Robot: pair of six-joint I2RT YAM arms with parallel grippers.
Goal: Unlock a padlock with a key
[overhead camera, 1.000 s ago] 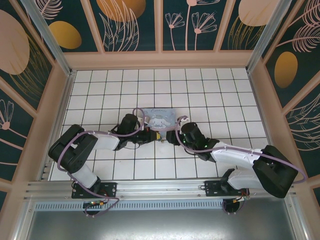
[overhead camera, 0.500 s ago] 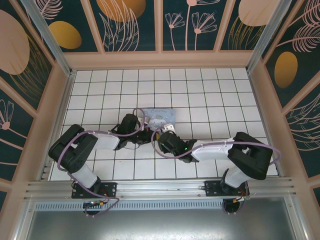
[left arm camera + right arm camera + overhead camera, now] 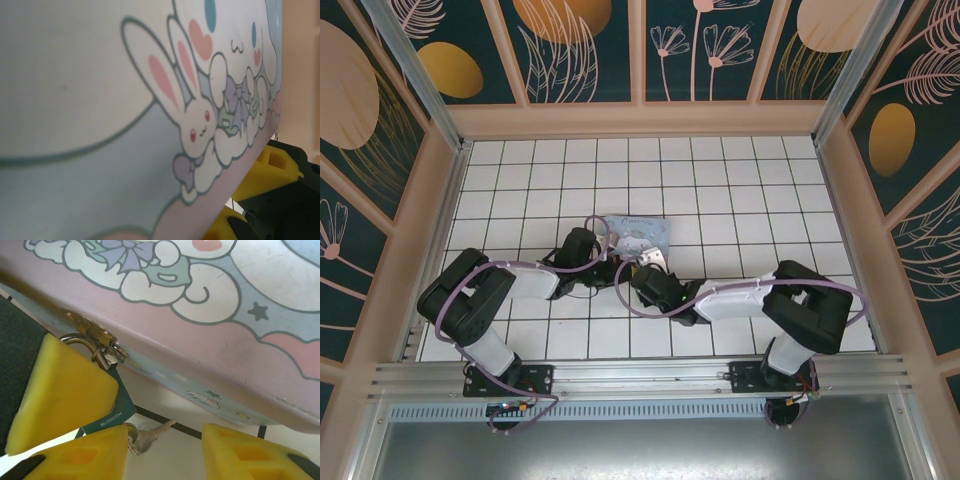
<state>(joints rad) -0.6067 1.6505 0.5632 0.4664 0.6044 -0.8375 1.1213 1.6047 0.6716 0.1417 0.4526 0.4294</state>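
Right end effector [image 3: 167, 447] spread astride key [image 3: 149, 435], padlock [image 3: 114, 411] against cartoon box [image 3: 210, 335]; left end effector [image 3: 618, 268]: grip unclear.

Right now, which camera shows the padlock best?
The right wrist view: the padlock hangs close and sharp against the box, lettering readable. From the top external view it's too small to make out; the left wrist faces the box's print.

The padlock [image 3: 114, 412] has a small dark blue-green body with the word BLOSSOM printed on it. Its thin silvery shackle [image 3: 75, 339] goes up to the brass hasp [image 3: 87, 326] at the edge of the cartoon-print box [image 3: 210, 315]. The key [image 3: 156, 430], pale and metallic, hangs above the white bench [image 3: 172, 455] just beside the lower corner of the body, on a small ring.
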